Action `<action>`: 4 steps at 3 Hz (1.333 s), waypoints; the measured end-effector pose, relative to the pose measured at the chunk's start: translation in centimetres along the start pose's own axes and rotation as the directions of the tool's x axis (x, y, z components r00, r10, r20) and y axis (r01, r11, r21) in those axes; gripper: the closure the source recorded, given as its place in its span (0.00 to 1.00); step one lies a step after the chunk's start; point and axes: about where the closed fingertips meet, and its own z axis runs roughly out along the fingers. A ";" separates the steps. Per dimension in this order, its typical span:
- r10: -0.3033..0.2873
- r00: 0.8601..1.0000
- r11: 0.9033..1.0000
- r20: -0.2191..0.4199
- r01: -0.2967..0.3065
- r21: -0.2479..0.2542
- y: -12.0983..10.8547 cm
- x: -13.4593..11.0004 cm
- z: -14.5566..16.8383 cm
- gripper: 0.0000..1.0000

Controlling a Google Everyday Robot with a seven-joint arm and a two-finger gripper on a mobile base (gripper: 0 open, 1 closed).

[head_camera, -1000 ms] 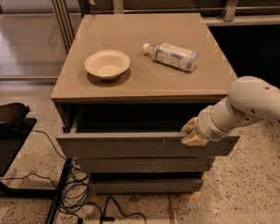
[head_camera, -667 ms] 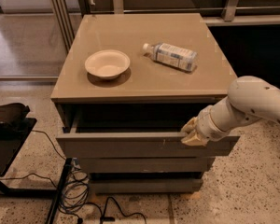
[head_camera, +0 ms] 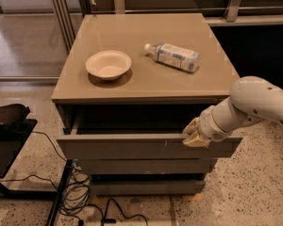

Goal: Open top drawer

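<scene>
The top drawer (head_camera: 132, 146) of the low grey-taupe cabinet is pulled partly out, and its dark inside shows under the cabinet top. Its flat front panel has small pale scuffs right of centre. My gripper (head_camera: 193, 134) sits at the upper edge of the drawer front, towards its right end, at the end of the white arm (head_camera: 254, 108) that comes in from the right. Its pale fingertips rest over the panel's top rim.
A cream bowl (head_camera: 108, 65) and a plastic bottle (head_camera: 173, 56) lying on its side are on the cabinet top (head_camera: 146, 36). Two slimmer drawer fronts (head_camera: 141, 166) are below. Cables (head_camera: 80, 197) and a black stand (head_camera: 9, 135) are on the floor at left.
</scene>
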 end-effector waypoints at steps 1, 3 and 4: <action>0.000 1.000 1.000 0.000 0.000 0.000 0.0 0.0 0.0 0.38; 0.019 0.999 1.000 0.044 -0.019 0.021 4.0 2.1 -0.8 0.84; 0.019 0.999 1.000 0.044 -0.019 0.021 3.9 1.8 -1.3 1.00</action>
